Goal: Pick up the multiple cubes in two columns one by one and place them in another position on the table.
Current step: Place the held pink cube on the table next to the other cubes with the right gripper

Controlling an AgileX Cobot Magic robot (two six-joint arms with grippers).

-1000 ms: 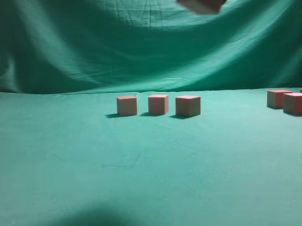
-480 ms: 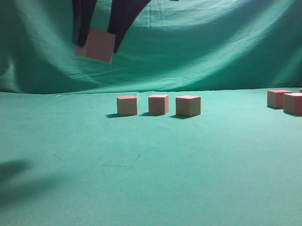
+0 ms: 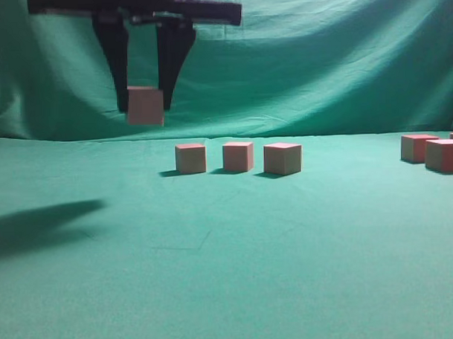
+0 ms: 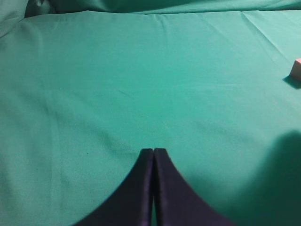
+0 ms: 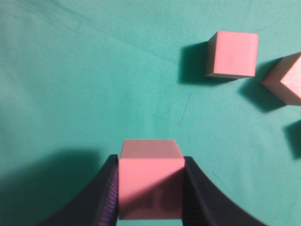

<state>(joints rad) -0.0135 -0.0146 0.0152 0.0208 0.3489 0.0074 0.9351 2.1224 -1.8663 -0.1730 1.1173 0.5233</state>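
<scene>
My right gripper [image 3: 145, 107] hangs in the air at the left of the exterior view, shut on a pink cube [image 3: 145, 104]. In the right wrist view the held cube [image 5: 149, 181] sits between the black fingers [image 5: 106, 193], above the green table [image 5: 70, 94]. Three cubes stand in a row on the table [image 3: 230, 273]: one [image 3: 190, 158], a second [image 3: 238, 156] and a third [image 3: 283, 158], to the right of and below the held cube. Two of them show in the right wrist view [image 5: 233, 54] [image 5: 287, 77]. My left gripper [image 4: 153, 150] is shut and empty over bare cloth.
More cubes stand at the right edge of the exterior view [image 3: 418, 148] [image 3: 442, 155]. One cube corner shows at the right edge of the left wrist view [image 4: 296, 69]. A wrinkled green curtain [image 3: 320, 69] hangs behind the table.
My right gripper has carried the cube from the top right of the exterior view to the left, lowered it and turned it upright. The cubes on the table have not moved.
</scene>
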